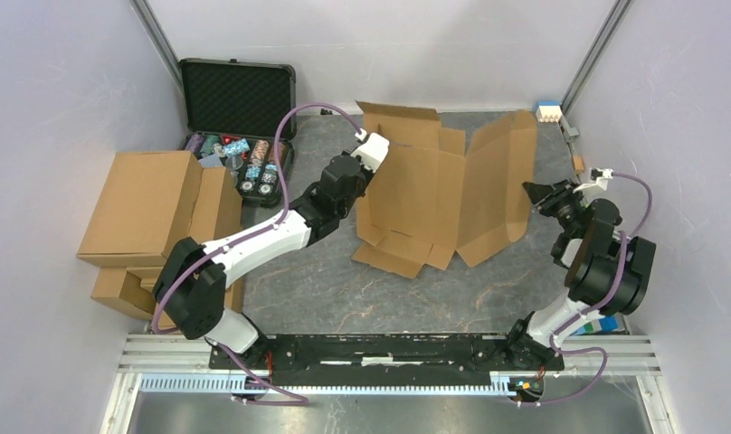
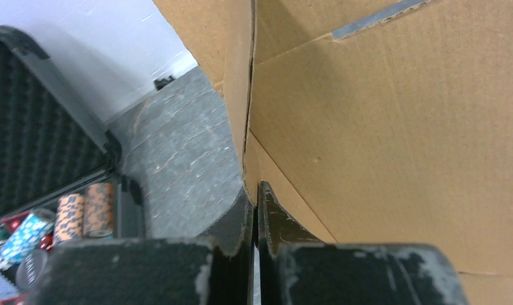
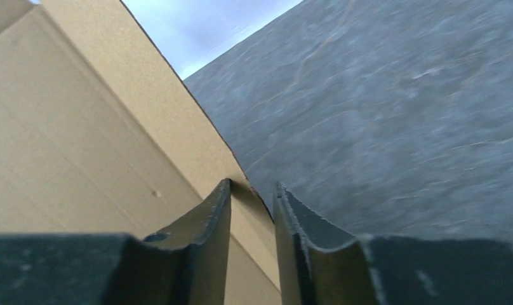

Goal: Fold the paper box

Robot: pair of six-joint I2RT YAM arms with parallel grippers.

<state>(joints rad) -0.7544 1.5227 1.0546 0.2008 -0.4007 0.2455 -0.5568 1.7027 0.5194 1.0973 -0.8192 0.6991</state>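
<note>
Paper box [image 1: 425,190] half-raised, left claw [image 2: 254,187] clenched on its left edge, right claw [image 3: 253,189] parted astride right edge

No legible text, label, brand, number or sign in any view. Brown faces of the paper box [image 2: 400,127], right at the left jaws, plain and unprinted. Patterned faces on the chips [image 2: 82,213], off to the left of the left jaws, too small and blurred to read.
</note>
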